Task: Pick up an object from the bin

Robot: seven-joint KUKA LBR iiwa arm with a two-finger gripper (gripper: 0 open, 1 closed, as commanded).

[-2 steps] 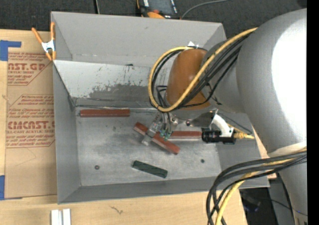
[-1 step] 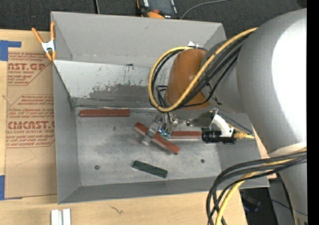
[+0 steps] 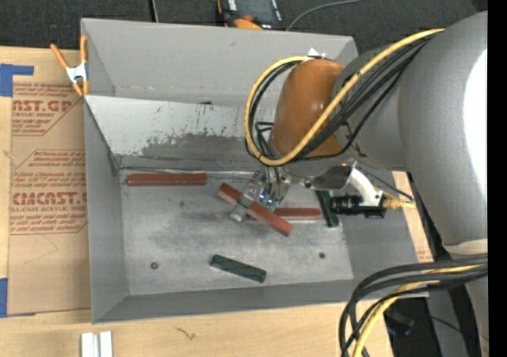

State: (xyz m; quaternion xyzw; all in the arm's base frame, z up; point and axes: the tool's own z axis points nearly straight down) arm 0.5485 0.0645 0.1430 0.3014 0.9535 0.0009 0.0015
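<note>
three red-brown bars were in the bin (image 3: 103,252): back-wall bar (image 3: 166,180) at centre left, slanted bar (image 3: 273,222) and flat bar (image 3: 305,211) just right of frame centre. gripper (image 3: 260,201) sat low over the slanted bar's middle; couldn't tell if jaws were clenched or released. dark block (image 3: 238,268) lay lower centre.

The grey metal bin (image 3: 162,229) is carrying five loose bars on its scuffed floor. A long reddish-brown bar (image 3: 166,180) is lying flat along the foot of the back wall, toward the left. Near the middle a slanting reddish-brown bar (image 3: 277,225) is lying, with a shorter reddish bar (image 3: 305,211) just beside its right end. A dark green bar (image 3: 238,267) is lying well apart, near the front wall
</note>
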